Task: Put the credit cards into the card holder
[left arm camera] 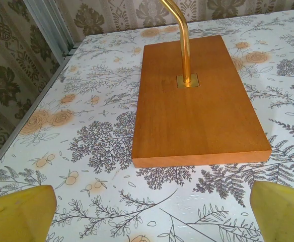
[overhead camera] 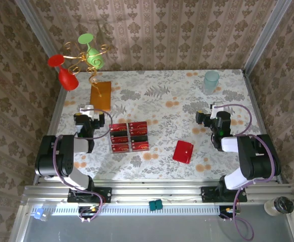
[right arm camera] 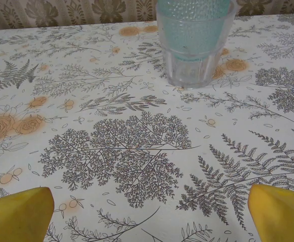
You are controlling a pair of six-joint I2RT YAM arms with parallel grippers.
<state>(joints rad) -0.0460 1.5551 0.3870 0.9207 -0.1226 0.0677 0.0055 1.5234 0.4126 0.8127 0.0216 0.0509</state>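
Several red credit cards (overhead camera: 129, 136) with black stripes lie in a tidy two-column block on the floral table, left of centre. The plain red card holder (overhead camera: 183, 151) lies shut to their right, nearer the front edge. My left gripper (overhead camera: 90, 111) stands open just left of the cards and points at the back of the table. In the left wrist view its yellow fingertips (left arm camera: 18, 214) are wide apart over bare cloth. My right gripper (overhead camera: 215, 110) is open too, up and to the right of the holder. Its fingertips (right arm camera: 280, 212) have nothing between them.
An orange-brown wooden slab (left arm camera: 197, 101) with a gold rod (left arm camera: 181, 40) stands just ahead of the left gripper; it carries a red glass (overhead camera: 65, 73) and a green glass (overhead camera: 91, 53). A pale blue tumbler (right arm camera: 195, 40) stands ahead of the right gripper. Patterned walls close in on three sides.
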